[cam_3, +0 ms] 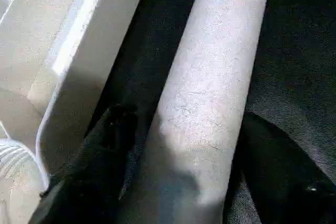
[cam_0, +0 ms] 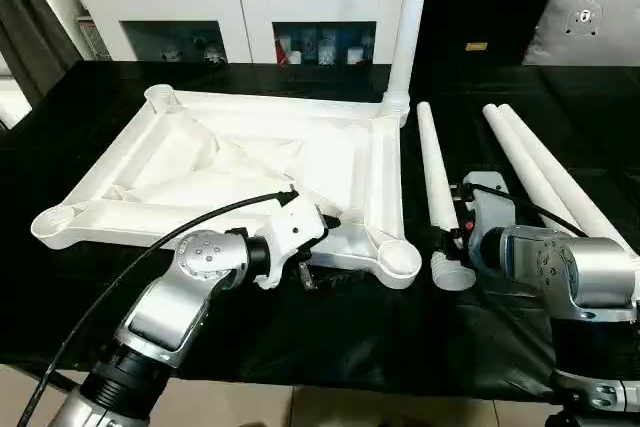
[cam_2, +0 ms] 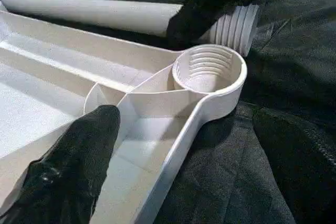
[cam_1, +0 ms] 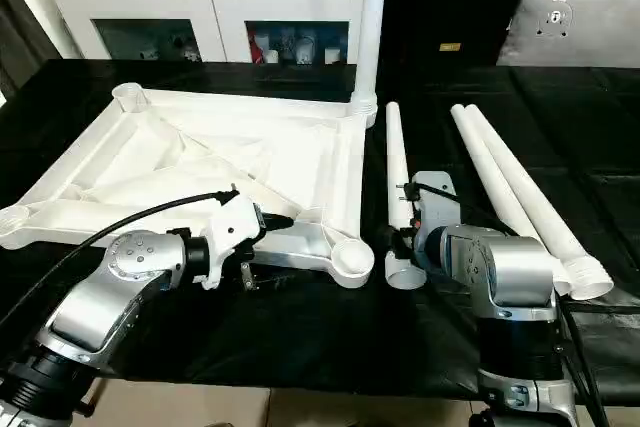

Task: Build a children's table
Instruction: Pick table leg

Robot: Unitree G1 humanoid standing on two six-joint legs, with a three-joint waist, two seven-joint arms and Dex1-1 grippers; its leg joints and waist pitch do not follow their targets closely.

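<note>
The right gripper [cam_1: 402, 237] straddles the long tapered white plastic leg [cam_0: 436, 175], its black fingers [cam_3: 97, 174] spread either side of the shaft near the threaded end; that leg lies just beside the upturned white plastic tabletop [cam_0: 240, 167], long axis running away from the robot, parallel to the top's right edge; the threaded corner socket [cam_2: 209, 69] waits close by; the left gripper [cam_0: 315, 237], fingers apart, sits over the top's near rim beside that socket; the right arm looks better placed.
</note>
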